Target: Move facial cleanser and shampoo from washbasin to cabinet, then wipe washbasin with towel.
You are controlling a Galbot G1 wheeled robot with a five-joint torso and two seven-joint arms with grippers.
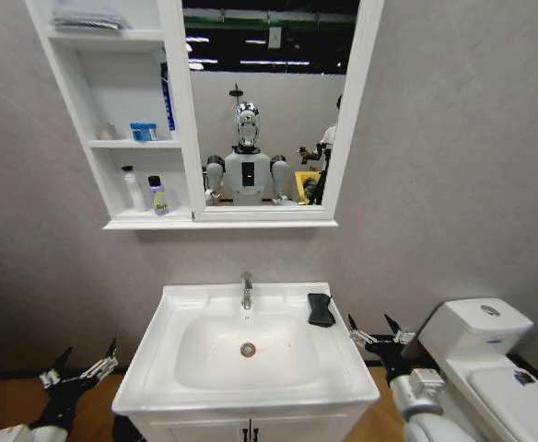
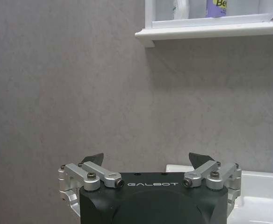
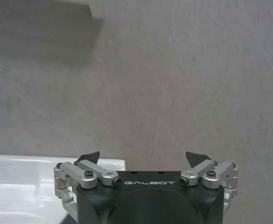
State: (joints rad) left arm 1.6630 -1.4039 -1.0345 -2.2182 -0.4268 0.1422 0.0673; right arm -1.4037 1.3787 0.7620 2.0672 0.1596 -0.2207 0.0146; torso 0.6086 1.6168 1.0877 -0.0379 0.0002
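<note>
Grippers both empty, fingers spread apart: right gripper (image 1: 377,333) hangs just off the washbasin (image 1: 149,354) on its toilet side, well above the rim; left gripper (image 1: 78,366) hangs high off the opposite side of the washbasin, well apart from it. Towel (image 1: 321,309), black and folded, lies on the washbasin's back ledge, near the tap (image 1: 246,290) and nearest the right gripper. Judged progress: no bottles on the washbasin, and two bottles (image 1: 158,196) stand on the bottom shelf of the cabinet (image 1: 112,143) above the washbasin, so the moving part looks done. Wiping looks not yet begun, towel untouched, bowl bare apart from the drain. Toilet (image 1: 490,354) crowds the right arm beside the washbasin; tap stands beside the towel and could catch a wipe. More small items sit on the cabinet's middle shelf.
</note>
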